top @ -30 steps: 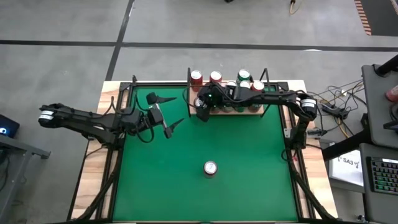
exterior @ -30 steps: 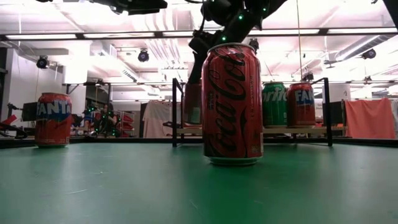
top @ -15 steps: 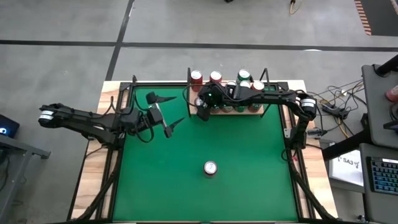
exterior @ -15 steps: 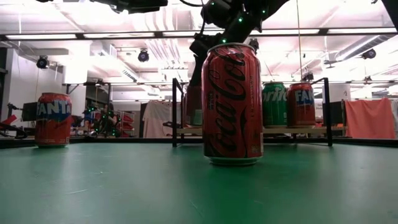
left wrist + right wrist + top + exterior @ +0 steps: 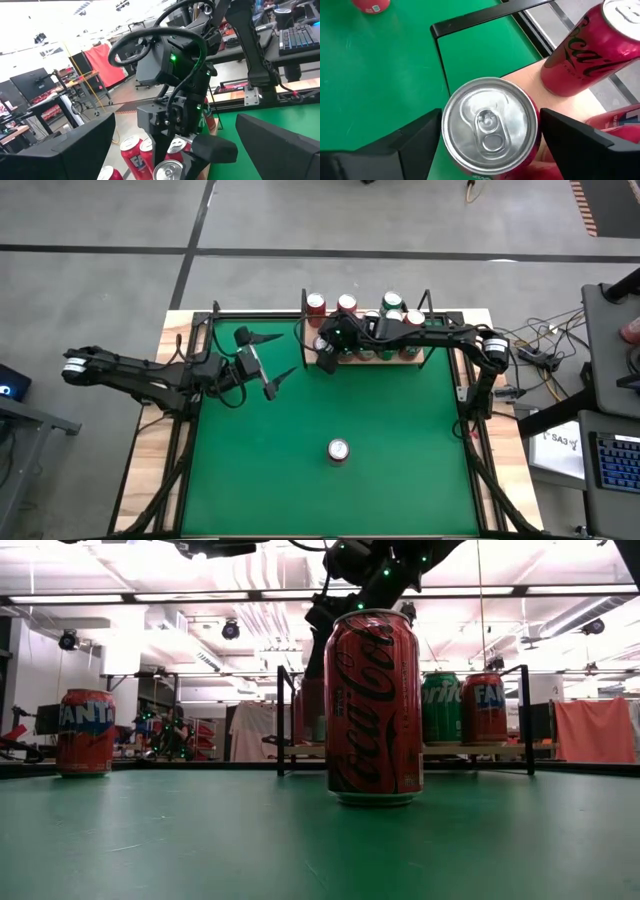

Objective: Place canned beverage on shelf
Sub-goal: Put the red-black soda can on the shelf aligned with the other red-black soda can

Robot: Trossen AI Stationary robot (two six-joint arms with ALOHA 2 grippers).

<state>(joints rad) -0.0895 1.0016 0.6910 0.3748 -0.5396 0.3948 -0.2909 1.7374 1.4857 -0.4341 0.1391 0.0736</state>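
Low view: a Coke can [image 5: 373, 707] stands nearest on the felt, hiding much of the shelf [image 5: 470, 750] behind, where Sprite [image 5: 440, 708] and Fanta [image 5: 484, 708] cans stand. At the shelf's left end the right gripper [image 5: 487, 132] straddles a can [image 5: 490, 131], fingers parted and clear of it. Left gripper [image 5: 268, 360] hangs wide open, empty, well apart.

- Bright, even light falls from long ceiling strips [image 5: 150, 597], which burn out to white in the low view.
- The green tabletop [image 5: 390, 420] shows only soft, faint shadows from above.
- A red can [image 5: 373, 705] close to the low camera carries pale highlights down its side.
- The silver can top [image 5: 490, 125] shines softly; the dark fingers [image 5: 395, 145] beside it are blurred.
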